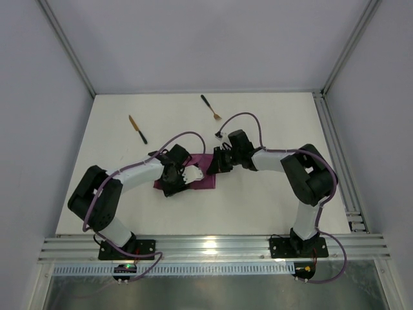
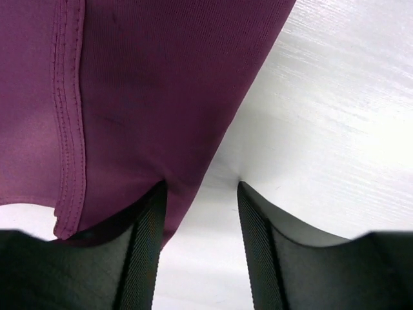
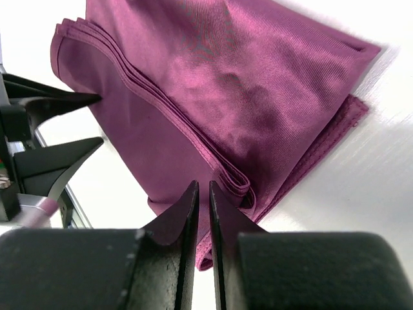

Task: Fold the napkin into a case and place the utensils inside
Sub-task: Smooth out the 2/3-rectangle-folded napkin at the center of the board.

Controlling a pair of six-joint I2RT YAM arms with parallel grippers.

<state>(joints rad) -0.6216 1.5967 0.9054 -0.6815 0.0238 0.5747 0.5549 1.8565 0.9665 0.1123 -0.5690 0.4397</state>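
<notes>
The left tool stands open over the near left part of the napkin. In its own wrist view one finger sits over the cloth's folded edge and the other over bare counter, so that edge runs up between the two. The napkin lies folded into a flat, layered band at the middle of the counter. In the overhead view its long axis runs roughly left to right and is slightly tilted, and it sits between the two arms. The right tool is at the band's right end with its jaws drawn almost together, leaving only a thin slit. Its tips are just beside the stacked corner of the layers. Whether any layer is pinched there cannot be made out.

Both utensils lie beyond the cloth on the far side, apart from it. The knife is to the far left, nearer the left arm. The fork is further back, almost straight beyond the right tool. I judge the coming fold turns on the left-hand edge: the cloth lies mostly to the right of and beyond the open jaws, so a small sideways shift would bring it between them.
</notes>
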